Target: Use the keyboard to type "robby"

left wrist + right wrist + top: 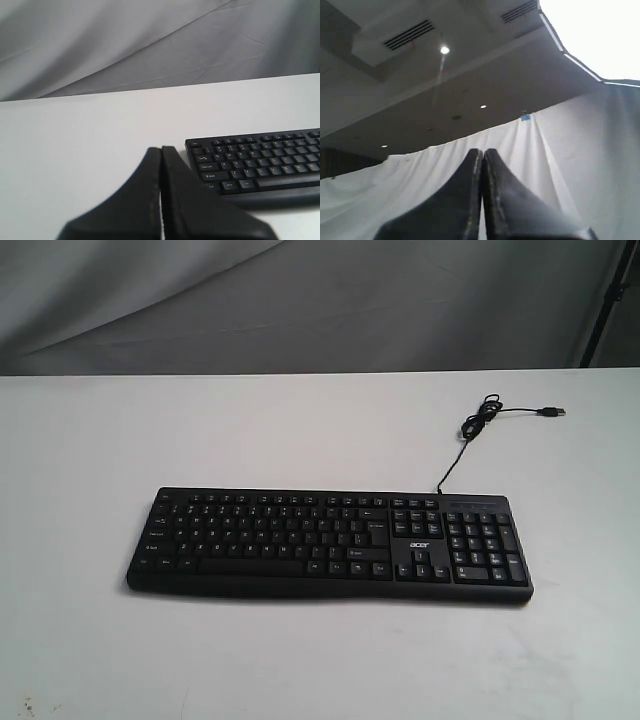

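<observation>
The black keyboard (330, 543) with white legends and an "acer" logo lies flat across the middle of the white table, its thin USB cable (483, 420) curling off behind its number pad. Neither arm shows in the exterior view. In the left wrist view my left gripper (161, 148) is shut with nothing in it, held well above the table and pointing nearly level, short of the keyboard. My right gripper (482, 150) is shut and empty too, pointing up at a white curtain and the ceiling; no keyboard shows in that view.
The white table (100, 440) spreads on all sides of the keyboard. A grey cloth backdrop (300, 300) hangs behind it, and a dark stand leg (605, 305) is at the far right. The cable's plug (551, 412) lies loose on the table.
</observation>
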You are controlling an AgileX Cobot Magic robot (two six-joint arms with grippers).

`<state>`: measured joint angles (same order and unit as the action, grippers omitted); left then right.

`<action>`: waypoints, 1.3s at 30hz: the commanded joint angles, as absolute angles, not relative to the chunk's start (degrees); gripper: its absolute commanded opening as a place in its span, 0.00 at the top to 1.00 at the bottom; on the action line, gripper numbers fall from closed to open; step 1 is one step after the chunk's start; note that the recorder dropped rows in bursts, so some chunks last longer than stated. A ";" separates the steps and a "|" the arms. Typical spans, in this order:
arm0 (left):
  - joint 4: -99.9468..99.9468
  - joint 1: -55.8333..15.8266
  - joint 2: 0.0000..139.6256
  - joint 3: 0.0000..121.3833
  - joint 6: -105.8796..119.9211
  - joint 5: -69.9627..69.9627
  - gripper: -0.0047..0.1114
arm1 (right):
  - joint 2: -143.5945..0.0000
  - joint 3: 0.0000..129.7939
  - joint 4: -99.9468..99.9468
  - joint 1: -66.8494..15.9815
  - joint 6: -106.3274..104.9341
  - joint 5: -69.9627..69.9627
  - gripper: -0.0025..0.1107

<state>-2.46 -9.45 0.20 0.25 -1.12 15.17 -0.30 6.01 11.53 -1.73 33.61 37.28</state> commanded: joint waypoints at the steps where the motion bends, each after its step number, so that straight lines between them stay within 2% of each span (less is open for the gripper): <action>1: -2.74 -9.82 0.00 0.00 -1.28 14.86 0.96 | -5.70 17.74 26.91 -1.47 52.15 21.70 0.98; 8: -2.74 -9.82 0.00 0.00 -1.28 14.86 0.96 | -23.75 36.43 47.98 -1.47 61.56 23.30 0.98; 9: -2.74 -9.82 0.00 0.00 -1.28 14.86 0.96 | -30.33 43.38 54.11 -1.47 63.80 22.12 0.98; 12: -2.74 -9.82 0.00 0.00 -1.28 14.86 0.96 | -39.92 52.52 70.17 -1.47 66.45 19.26 0.98; 16: -2.74 -9.82 0.00 0.00 -1.28 14.86 0.96 | -49.66 61.31 97.23 -1.47 73.86 2.89 0.98; 18: -2.74 -9.82 0.00 0.00 -1.28 14.86 0.96 | -53.14 62.51 99.95 -1.47 71.60 -7.96 0.98; 20: -2.74 -9.82 0.00 0.00 -1.28 14.86 0.96 | -57.34 64.21 99.58 -1.47 59.20 -19.33 0.98; 22: -2.74 -9.82 0.00 0.00 -1.28 14.86 0.96 | -63.30 70.58 81.42 -2.11 41.71 -32.18 0.98; 24: -2.74 -9.82 0.00 0.00 -1.28 14.86 0.96 | -72.24 84.42 40.57 0.74 14.87 -39.37 0.98; 26: -2.74 -9.82 0.00 0.00 -1.28 14.86 0.96 | -79.73 94.36 -5.71 1.93 -22.33 -49.09 0.98; 28: -2.74 -9.82 0.00 0.00 -1.28 14.86 0.96 | -85.36 99.23 -27.49 1.76 -40.47 -60.26 0.98; 33: -2.74 -9.82 0.00 0.00 -1.28 14.86 0.96 | -92.33 94.53 -27.34 -6.14 -50.19 -60.66 0.98; 39: -2.74 -9.82 0.00 0.00 -1.28 14.86 0.96 | -97.33 86.21 -28.26 -11.68 -56.14 -49.11 0.98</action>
<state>-2.46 -9.45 0.20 0.25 -1.12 15.17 -95.46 89.29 -27.67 -9.91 -53.45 -55.37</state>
